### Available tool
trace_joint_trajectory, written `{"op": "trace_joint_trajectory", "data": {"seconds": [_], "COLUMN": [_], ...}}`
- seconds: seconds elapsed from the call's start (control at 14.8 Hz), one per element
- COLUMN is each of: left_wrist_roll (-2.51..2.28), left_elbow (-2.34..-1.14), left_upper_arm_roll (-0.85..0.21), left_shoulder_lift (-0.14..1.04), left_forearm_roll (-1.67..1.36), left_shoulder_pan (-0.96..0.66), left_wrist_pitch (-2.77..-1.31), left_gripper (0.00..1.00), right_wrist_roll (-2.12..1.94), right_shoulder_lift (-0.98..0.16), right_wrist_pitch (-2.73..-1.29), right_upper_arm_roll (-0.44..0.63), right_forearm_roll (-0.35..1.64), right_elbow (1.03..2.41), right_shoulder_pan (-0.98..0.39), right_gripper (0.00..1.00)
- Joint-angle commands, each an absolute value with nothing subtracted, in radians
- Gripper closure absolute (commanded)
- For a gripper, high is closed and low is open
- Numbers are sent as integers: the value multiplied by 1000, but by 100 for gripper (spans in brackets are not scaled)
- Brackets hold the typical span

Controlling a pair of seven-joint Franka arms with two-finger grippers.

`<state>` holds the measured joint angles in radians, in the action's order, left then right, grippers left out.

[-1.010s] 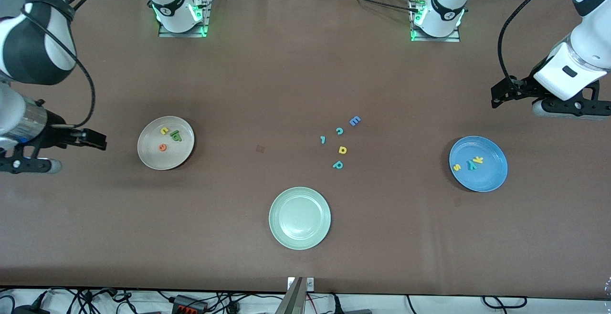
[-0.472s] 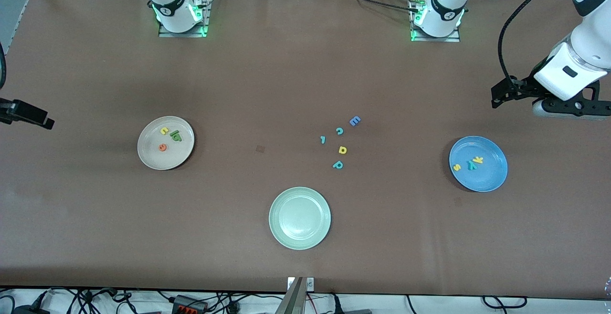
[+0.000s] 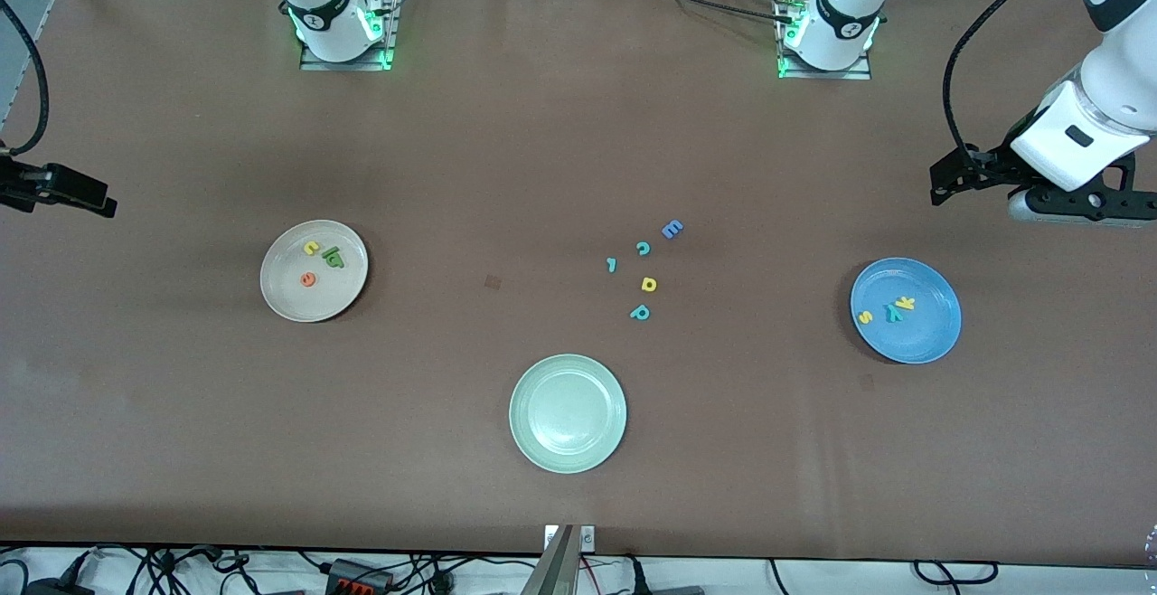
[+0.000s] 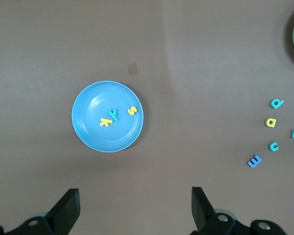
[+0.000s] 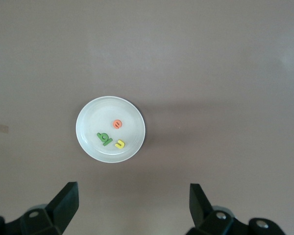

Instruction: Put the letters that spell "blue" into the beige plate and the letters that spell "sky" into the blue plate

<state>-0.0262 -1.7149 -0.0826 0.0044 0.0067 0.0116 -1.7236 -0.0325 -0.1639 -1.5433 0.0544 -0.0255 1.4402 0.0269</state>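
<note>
the beige plate [image 3: 314, 270] lies toward the right arm's end of the table and holds the green b [image 3: 336, 259], the dark green l [image 3: 324, 253], the yellow u [image 3: 311, 248] and the orange e [image 3: 308, 279]; the b and l touch. in the right wrist view this plate sits on the table below, ahead of the gap between the jaws. the right gripper [image 5: 132, 205] hangs empty over bare table at that end, jaws spread wide.

the blue plate [image 3: 935, 333] lies toward the left arm's end and holds the yellow s [image 3: 865, 316], the teal y [image 3: 892, 312] and the yellow k [image 3: 905, 303]; y and k touch. in the left wrist view it also lies ahead of the jaw gap. the left gripper [image 4: 135, 208] hangs empty over the table near this plate, jaws wide.

the pale green plate [image 3: 568, 413] holds nothing. five loose letters [image 3: 644, 271] lie on the table [image 3: 578, 125] between the two filled plates.
</note>
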Motion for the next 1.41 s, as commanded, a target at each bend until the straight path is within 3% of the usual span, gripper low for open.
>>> {"op": "trace_joint_trajectory", "data": {"seconds": [0.0,0.27,1.35], "left_wrist_roll": [-6,-8,-20], "left_elbow": [-1668,-1647,-1566], "left_upper_arm_roll": [-84,-84,-81], "left_shoulder_lift": [28,41,83], "left_forearm_roll": [25,25,21], "left_shoulder_pan": [12,11,15], "left_wrist_pitch": [-1703,-1703,-1703], "left_gripper": [0,0,0], "right_wrist_roll": [-48,-48,-49], "right_shoulder_lift": [18,92,103], "right_wrist_pitch": [-1623,-1629,-1641], "right_upper_arm_roll": [48,49,48], "right_forearm_roll": [-38,-41,-43], "right_elbow": [1676,1782,1778], "right_shoulder_pan": [35,37,34], "right_gripper": [0,0,0]}}
